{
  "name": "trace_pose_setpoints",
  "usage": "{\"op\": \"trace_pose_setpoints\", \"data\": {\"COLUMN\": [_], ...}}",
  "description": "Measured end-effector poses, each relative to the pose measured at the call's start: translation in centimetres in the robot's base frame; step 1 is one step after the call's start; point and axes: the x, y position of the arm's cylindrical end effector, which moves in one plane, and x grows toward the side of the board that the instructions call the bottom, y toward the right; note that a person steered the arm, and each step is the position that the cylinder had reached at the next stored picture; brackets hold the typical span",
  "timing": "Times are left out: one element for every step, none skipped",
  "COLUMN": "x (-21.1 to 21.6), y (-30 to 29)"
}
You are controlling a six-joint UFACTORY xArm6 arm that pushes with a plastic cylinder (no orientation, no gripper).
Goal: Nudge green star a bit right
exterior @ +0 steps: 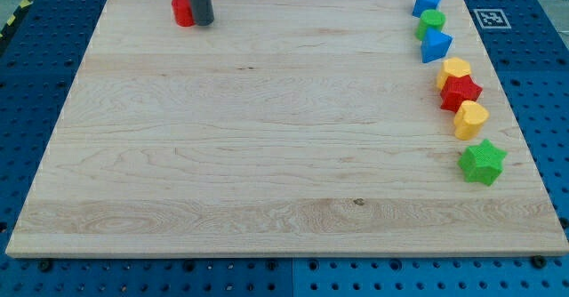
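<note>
The green star (482, 162) lies near the board's right edge, at the lower end of a column of blocks. My tip (204, 22) is at the view's top left, far from the star, touching the right side of a red cylinder (182, 11). The rod rises out of the view's top.
A column of blocks runs down the right edge above the star: blue cube (428, 1), green cylinder (431, 22), blue triangle-like block (436, 45), yellow hexagon (453, 70), red star (460, 92), yellow heart-like block (470, 118). The wooden board (267, 137) lies on a blue perforated table.
</note>
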Motion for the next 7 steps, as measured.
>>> {"op": "trace_pose_setpoints", "data": {"x": [-0.4, -0.4, 2.0, 11.9, 18.7, 23.6, 27.4], "y": [-2.4, -3.2, -3.1, 0.7, 4.7, 10.0, 15.9]}}
